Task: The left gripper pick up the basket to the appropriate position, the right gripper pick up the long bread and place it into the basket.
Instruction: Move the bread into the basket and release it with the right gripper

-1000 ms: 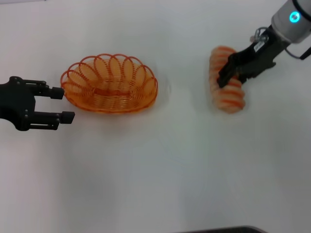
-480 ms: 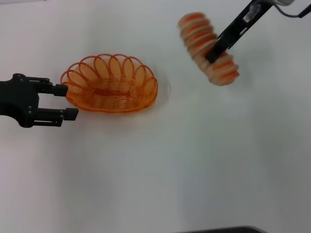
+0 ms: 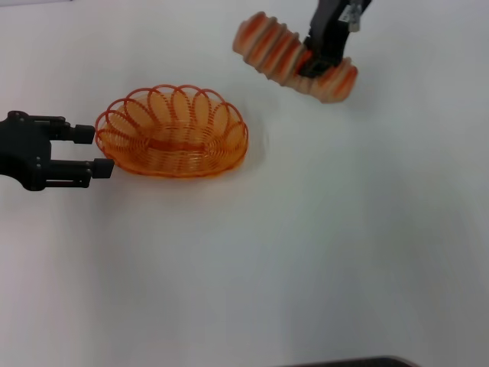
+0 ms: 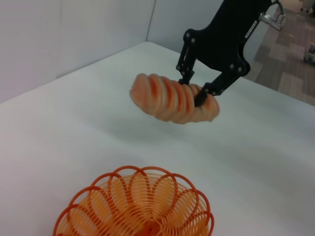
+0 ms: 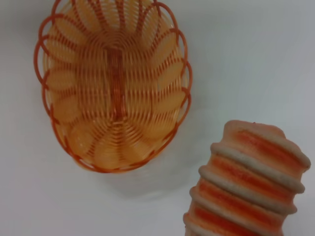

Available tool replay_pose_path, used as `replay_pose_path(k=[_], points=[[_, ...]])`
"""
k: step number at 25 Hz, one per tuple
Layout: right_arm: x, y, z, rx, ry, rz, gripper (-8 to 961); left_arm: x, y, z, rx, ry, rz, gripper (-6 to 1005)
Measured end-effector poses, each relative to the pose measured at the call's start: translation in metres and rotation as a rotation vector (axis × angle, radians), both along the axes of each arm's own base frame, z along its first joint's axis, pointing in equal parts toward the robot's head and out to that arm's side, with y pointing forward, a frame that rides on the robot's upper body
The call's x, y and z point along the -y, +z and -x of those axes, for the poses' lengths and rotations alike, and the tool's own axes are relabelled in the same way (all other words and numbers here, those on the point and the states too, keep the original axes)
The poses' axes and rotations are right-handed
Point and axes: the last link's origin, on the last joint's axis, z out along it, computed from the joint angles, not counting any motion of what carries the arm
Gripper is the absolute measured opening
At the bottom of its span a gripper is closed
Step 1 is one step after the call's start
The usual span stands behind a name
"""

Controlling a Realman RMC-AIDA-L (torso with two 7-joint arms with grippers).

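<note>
The orange wire basket [image 3: 173, 131] rests on the white table, empty, left of centre in the head view; it also shows as the basket [image 4: 135, 206] and the basket [image 5: 113, 81] in the wrist views. My left gripper [image 3: 98, 151] is open at the basket's left end, both fingers just left of the rim. The long bread [image 3: 294, 57], tan with orange stripes, hangs in the air to the basket's far right, gripped near its right part by my right gripper [image 3: 319, 57]. The left wrist view shows the right gripper [image 4: 194, 91] shut on the bread [image 4: 172, 98]. Bread [image 5: 246, 184] fills the right wrist view's corner.
The white table [image 3: 306, 245] spreads all around. A dark edge [image 3: 351, 362] shows at the table's near side. In the left wrist view, a wall [image 4: 74, 34] stands behind the table and carpeted floor [image 4: 290, 59] lies beyond it.
My right gripper has lifted the bread off the table and carried it left and farther back, turning it crosswise. The left gripper shifted slightly at the basket's left end.
</note>
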Motion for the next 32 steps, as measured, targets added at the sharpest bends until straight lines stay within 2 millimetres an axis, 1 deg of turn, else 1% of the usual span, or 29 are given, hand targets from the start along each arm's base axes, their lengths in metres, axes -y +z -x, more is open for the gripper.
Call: replay_pose_path(k=[2, 5, 8, 13, 17, 22, 26, 32], points=[[-0.001, -0.005, 0.008, 0.018, 0.048, 0.011, 361, 0.0, -0.001, 0.0, 0.0, 0.007, 0.001, 691], [0.0, -0.009, 0.02, 0.001, 0.088, 0.035, 340, 0.0, -0.001, 0.0, 0.0, 0.009, 0.002, 691], [0.005, -0.012, 0.033, -0.049, 0.112, 0.075, 317, -0.001, 0.0, -0.001, 0.002, 0.007, 0.0, 691], [0.016, -0.022, 0.046, -0.086, 0.135, 0.145, 276, -0.002, 0.001, -0.001, 0.001, 0.005, -0.002, 691], [0.023, -0.032, 0.051, -0.092, 0.157, 0.191, 241, -0.002, 0.001, -0.001, 0.0, 0.005, -0.003, 691], [0.025, -0.037, 0.057, -0.125, 0.182, 0.204, 196, -0.001, 0.001, -0.001, 0.0, 0.007, -0.004, 691], [0.024, -0.041, 0.061, -0.158, 0.205, 0.199, 196, -0.001, 0.001, 0.0, 0.001, 0.01, -0.004, 691], [0.029, -0.052, 0.061, -0.185, 0.227, 0.219, 197, -0.001, 0.0, 0.001, 0.0, 0.01, -0.008, 691]])
